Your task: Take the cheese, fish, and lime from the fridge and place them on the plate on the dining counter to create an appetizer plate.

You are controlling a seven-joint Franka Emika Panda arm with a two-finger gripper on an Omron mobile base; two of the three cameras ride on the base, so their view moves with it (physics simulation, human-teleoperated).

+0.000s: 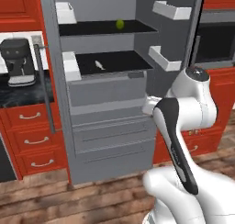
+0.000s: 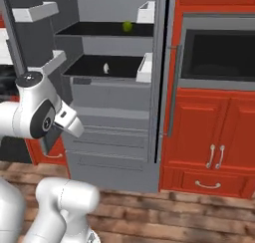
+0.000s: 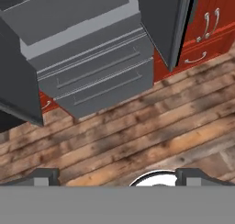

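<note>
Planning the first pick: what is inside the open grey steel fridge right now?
A yellow-green lime on the upper black shelf, a small silvery fish on the lower shelf. No cheese in sight; the closed grey drawers hide their contents.

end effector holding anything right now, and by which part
Nothing is held. The end effector is open over bare floor, while the lime and fish sit on fridge shelves.
</note>
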